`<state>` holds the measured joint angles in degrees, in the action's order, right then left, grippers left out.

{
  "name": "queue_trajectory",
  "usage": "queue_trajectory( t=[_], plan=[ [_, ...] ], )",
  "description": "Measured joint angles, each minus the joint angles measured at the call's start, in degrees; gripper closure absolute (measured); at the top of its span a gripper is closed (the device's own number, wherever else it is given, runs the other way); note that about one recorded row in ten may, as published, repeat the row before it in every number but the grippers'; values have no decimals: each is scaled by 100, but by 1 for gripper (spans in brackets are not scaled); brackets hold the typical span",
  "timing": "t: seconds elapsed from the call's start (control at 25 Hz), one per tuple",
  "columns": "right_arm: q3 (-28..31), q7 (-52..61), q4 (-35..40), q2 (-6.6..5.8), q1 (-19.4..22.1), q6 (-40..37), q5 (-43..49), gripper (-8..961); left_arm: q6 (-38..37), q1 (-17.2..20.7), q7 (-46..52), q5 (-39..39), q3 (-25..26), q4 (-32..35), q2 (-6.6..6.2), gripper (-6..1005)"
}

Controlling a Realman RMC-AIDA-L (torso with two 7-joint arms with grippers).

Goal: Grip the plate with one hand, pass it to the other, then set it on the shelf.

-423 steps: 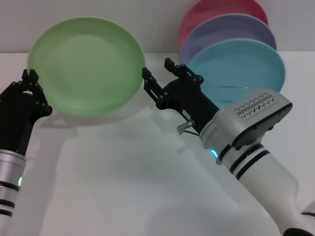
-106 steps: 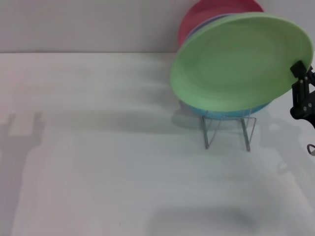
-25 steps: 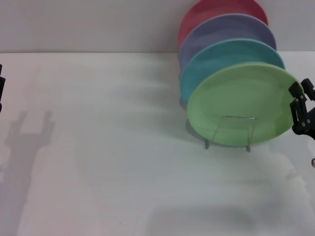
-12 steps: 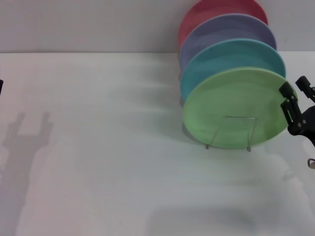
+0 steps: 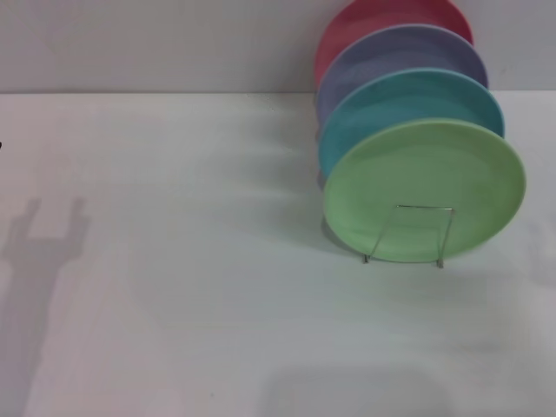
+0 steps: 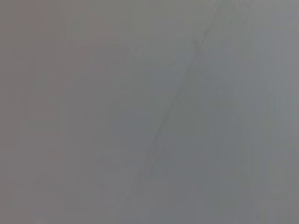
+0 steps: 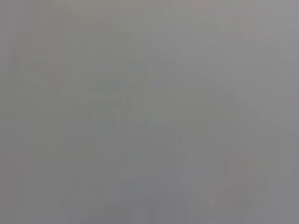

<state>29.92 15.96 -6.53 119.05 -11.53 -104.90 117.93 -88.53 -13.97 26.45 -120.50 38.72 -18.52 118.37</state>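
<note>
1. Gone from the right edge of the head view is the right gripper, which half a second ago stood just beside the green plate's rim; how its fingers stand cannot be told, and it has hold of nothing visible.
2. Neither is the left gripper in the frame, though a forked grey shadow lies on the table at the lower left.
3. Free of any grip, the light-green plate stands on edge in the wire shelf at the right of centre, its face turned towards the camera and tilted back a little.
4. One bent-wire loop of the shelf crosses the lower part of the plate's face, with its feet on the white table.
5. Behind the green plate, stepping up towards the upper left, stand the sky-blue plate, then the lavender plate, then a red plate, each overlapped by the one in front.
6. Both wrist views show only flat grey, nothing to make out.
</note>
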Motion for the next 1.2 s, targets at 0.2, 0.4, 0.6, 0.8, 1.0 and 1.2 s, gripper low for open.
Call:
queue_trajectory(
  t=[0.2,0.4,0.6,0.8,1.0,1.2],
  plan=[
    [611,1749,979,-42,120,125,-1127,571,0,-71,-101,8,13,154,1,217],
    [650,2743,1953,-160,-59,469,-1318,501,2,-249,-655,-52,-50,430,-8,214],
    [681,2851,2079,-290,-186,575,-1389,431,279,-286,-2340,-239,-151,348,29,210],
    [754,2546,2091,-235,-377,637,-1800,296,443,-231,-2940,-212,-346,82,53,180],
    [640,2475,2077,-260,-511,880,-1829,296,394,-178,-2740,-209,-348,61,60,137],
    [515,2497,2081,-271,-571,901,-1826,296,354,-136,-2722,-202,-319,58,53,137]
  ],
)
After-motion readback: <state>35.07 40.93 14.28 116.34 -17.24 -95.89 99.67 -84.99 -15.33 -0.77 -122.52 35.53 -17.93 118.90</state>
